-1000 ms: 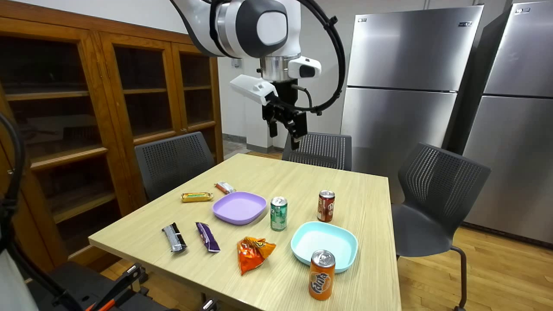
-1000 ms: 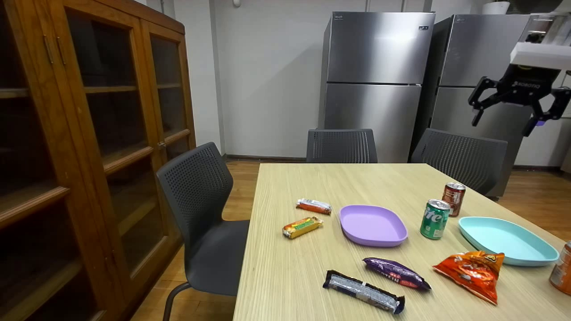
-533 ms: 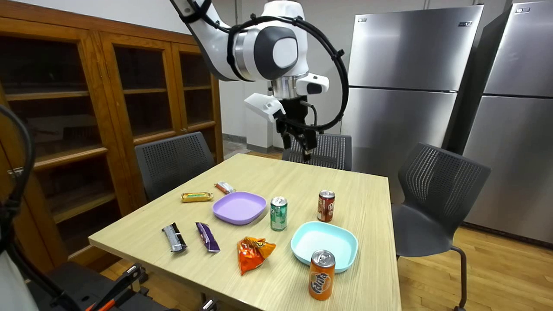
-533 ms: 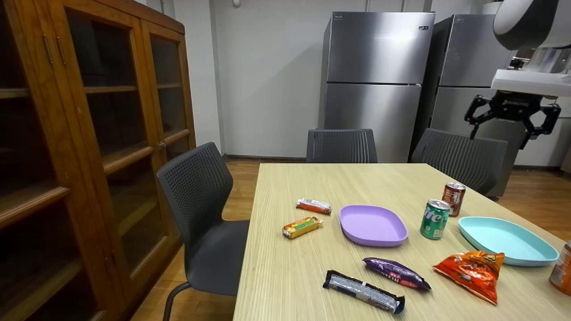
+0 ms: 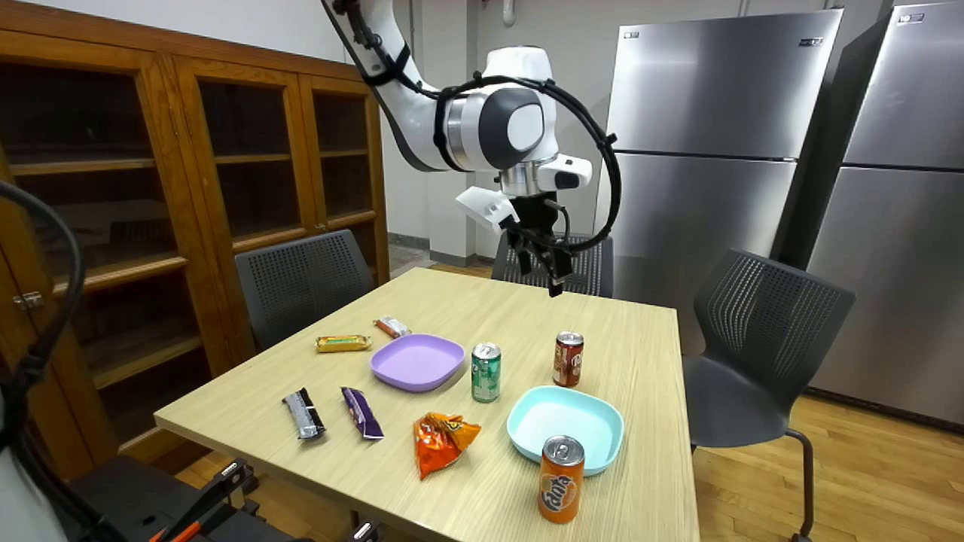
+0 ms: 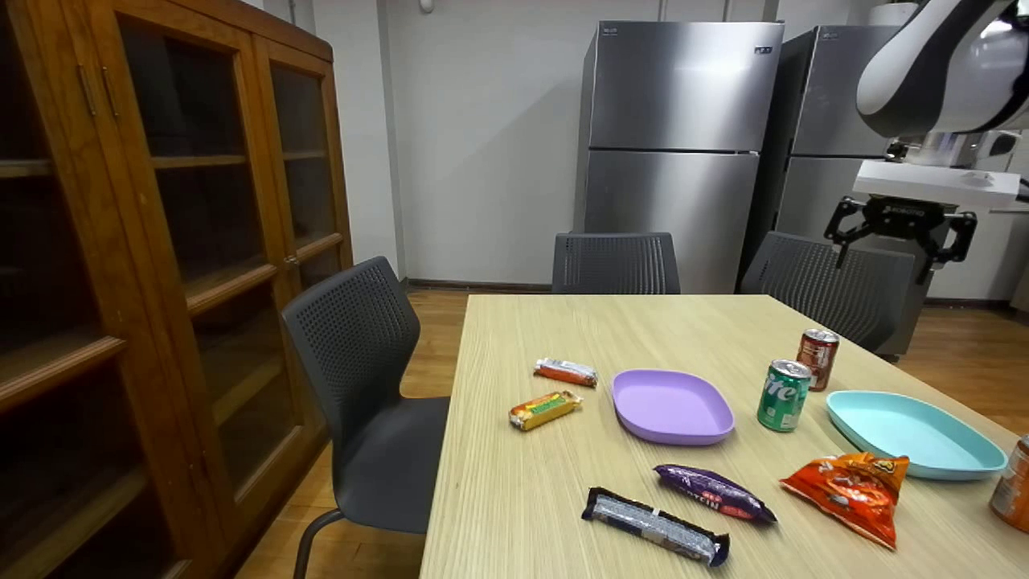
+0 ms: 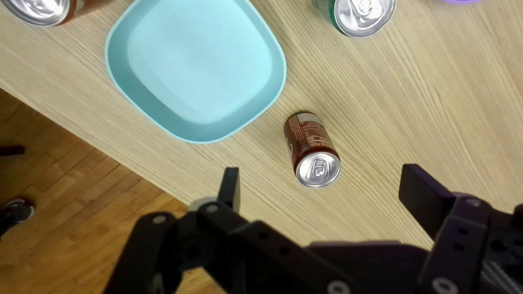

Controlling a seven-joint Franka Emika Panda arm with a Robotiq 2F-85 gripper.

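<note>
My gripper (image 5: 540, 278) hangs open above the far part of the table, its jaws wide apart with nothing between them. Nearest below it is a dark red soda can (image 7: 312, 139), standing upright; in the wrist view its silver lid shows in the gap between the black fingers (image 7: 231, 185), well clear of them. Beside that can lies a light blue square plate (image 5: 527, 444) with a raised rim. A green Sprite can (image 6: 783, 396) stands close by, and an orange Fanta can (image 5: 561, 485) stands at the near side of the blue plate.
A purple plate (image 6: 674, 406) sits mid-table. Around it lie an orange chip bag (image 6: 852, 490), a purple bar (image 6: 715, 492), a black-and-silver bar (image 6: 655, 524), a yellow bar (image 6: 545, 410) and a red-and-white bar (image 6: 566, 371). Chairs surround the table; wooden cabinets (image 5: 166, 188) and steel refrigerators (image 5: 708, 150) stand behind.
The arm has come down and, in an exterior view, shifted rightward, bringing the gripper lower and closer to the dark red can. The jaws have stayed open; the things on the table have not moved.
</note>
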